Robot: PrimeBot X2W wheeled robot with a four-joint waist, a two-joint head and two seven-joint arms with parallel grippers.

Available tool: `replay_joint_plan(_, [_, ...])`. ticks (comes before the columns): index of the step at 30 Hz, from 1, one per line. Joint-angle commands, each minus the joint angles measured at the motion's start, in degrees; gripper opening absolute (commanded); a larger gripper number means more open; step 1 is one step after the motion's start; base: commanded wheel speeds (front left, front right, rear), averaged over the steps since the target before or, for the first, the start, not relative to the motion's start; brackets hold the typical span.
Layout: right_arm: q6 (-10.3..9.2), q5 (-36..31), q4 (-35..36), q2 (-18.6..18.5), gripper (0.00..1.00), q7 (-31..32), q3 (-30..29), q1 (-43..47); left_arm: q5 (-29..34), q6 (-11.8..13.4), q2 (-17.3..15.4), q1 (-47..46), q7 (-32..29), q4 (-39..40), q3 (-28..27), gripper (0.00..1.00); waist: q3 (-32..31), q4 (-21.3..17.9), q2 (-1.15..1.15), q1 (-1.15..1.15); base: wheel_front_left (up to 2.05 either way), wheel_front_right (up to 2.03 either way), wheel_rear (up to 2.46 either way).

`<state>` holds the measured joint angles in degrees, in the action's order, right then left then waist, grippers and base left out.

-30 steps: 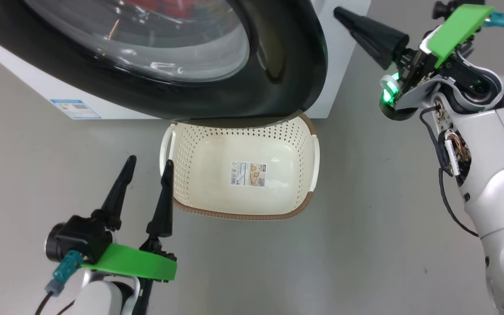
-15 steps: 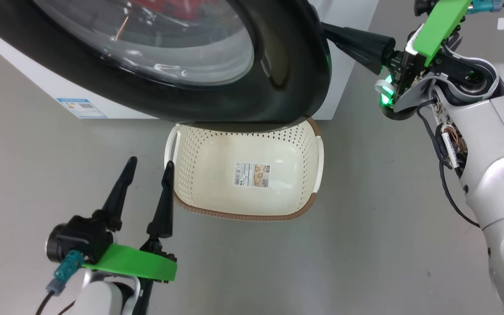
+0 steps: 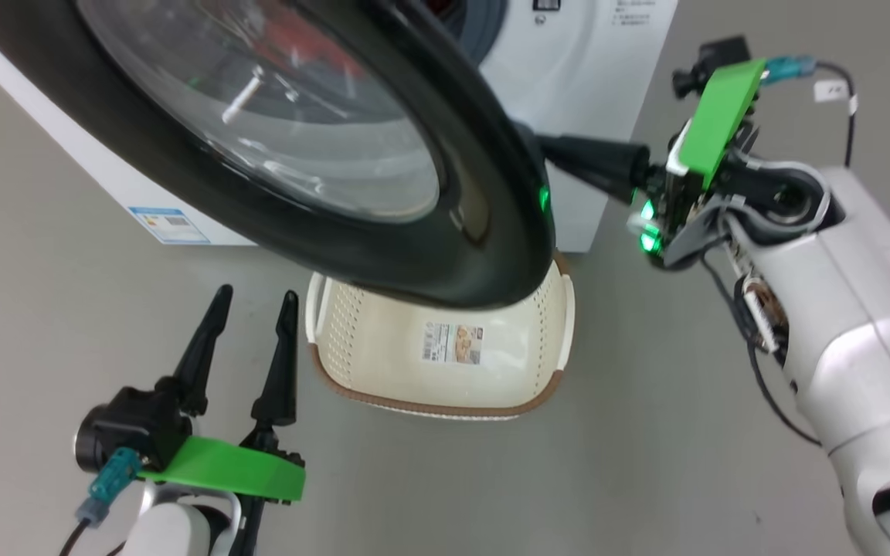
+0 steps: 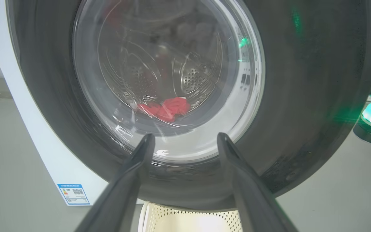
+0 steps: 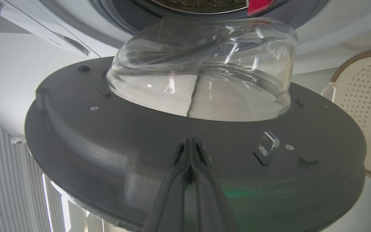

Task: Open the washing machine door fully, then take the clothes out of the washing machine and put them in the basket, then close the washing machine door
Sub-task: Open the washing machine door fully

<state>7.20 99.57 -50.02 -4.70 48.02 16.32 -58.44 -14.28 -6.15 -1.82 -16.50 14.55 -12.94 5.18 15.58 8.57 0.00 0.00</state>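
One door (image 3: 484, 232); one basket (image 3: 429, 406); one clothes heap (image 4: 166, 109)

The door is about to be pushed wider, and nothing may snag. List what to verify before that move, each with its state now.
1. Door fully open: not ok; it stands partly open above the basket.
2. Right fingers shut, behind the door's inner face: ok.
3. Right fingertips touching the door: cannot tell.
4. Left fingers open, holding nothing, apart from the door: ok.
5. Basket empty where visible: ok.
6. Clothes inside the washing machine: ok.
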Motion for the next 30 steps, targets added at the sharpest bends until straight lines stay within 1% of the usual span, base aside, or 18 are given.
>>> replay_joint_plan(1, [0.29, 1.1, 2.0, 1.8, 0.00, 0.9, 1.4, 1.7, -0.1, -0.2, -1.1, 0.7, 0.4, 1.2, -2.2, 1.00, -1.6, 1.0, 0.00, 0.00, 0.00, 0.00, 0.00])
replay_joint_plan(8, [0.29, 4.1, 4.0, 1.8, 0.00, 1.2, 5.4, 6.7, -0.3, 0.2, -1.1, 2.1, 0.4, 1.1, -2.1, 1.00, -5.4, 3.0, 0.00, 0.00, 0.00, 0.00, 0.00])
replay_joint_plan(17, [0.29, 7.5, 6.1, 1.8, 0.00, 1.4, 10.0, 11.0, -0.1, 0.5, -1.1, 4.2, 0.4, 0.6, -2.1, 1.00, -9.7, 5.4, 0.00, 0.00, 0.00, 0.00, 0.00])
replay_joint_plan(24, [0.29, 9.2, 6.9, 1.8, 0.00, 1.1, 12.4, 12.6, -0.8, 0.7, -1.1, 5.5, 0.4, 0.4, -2.6, 1.00, -11.8, 7.2, 0.00, 0.00, 0.00, 0.00, 0.00])
replay_joint_plan(30, [0.29, 10.3, 7.3, 1.8, 0.00, 0.6, 15.0, 14.1, -1.1, 0.6, -1.1, 6.6, 0.4, -0.3, -2.5, 1.00, -13.4, 10.0, 0.00, 0.00, 0.00, 0.00, 0.00])
